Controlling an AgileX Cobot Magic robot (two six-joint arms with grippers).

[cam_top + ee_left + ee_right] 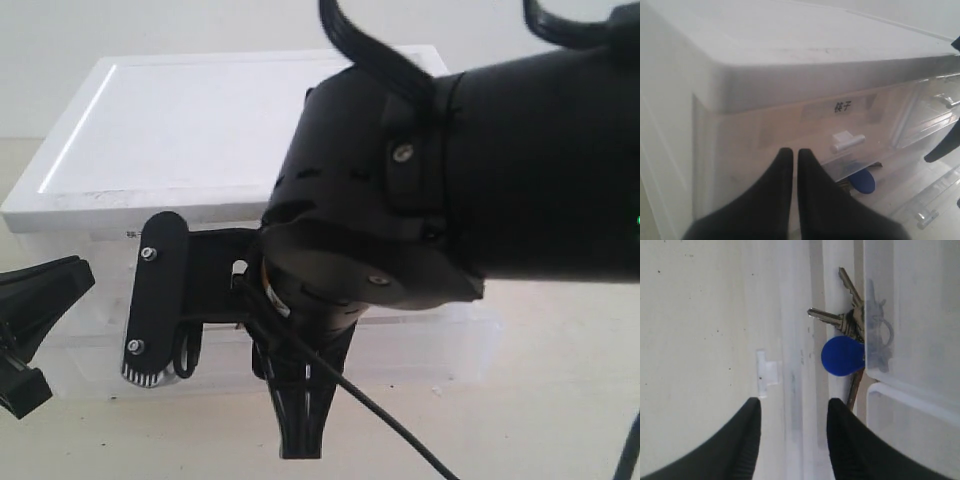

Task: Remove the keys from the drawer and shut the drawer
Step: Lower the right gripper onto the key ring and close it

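The keys lie inside the pulled-out lowest drawer, silver blades fanned out. Their blue fob rests against the overhanging upper drawer. The fob also shows under the labelled top drawer in the left wrist view. My right gripper is open and hangs above the drawer's front wall, one finger on each side, near the white tab handle and short of the fob. In the exterior view it points down in front of the cabinet. My left gripper is shut and empty, near the cabinet's left corner.
The white-topped cabinet stands behind both arms. A top drawer with a label and a tab handle faces the left wrist camera. My right arm's bulky wrist blocks much of the exterior view. The left gripper sits at the left edge.
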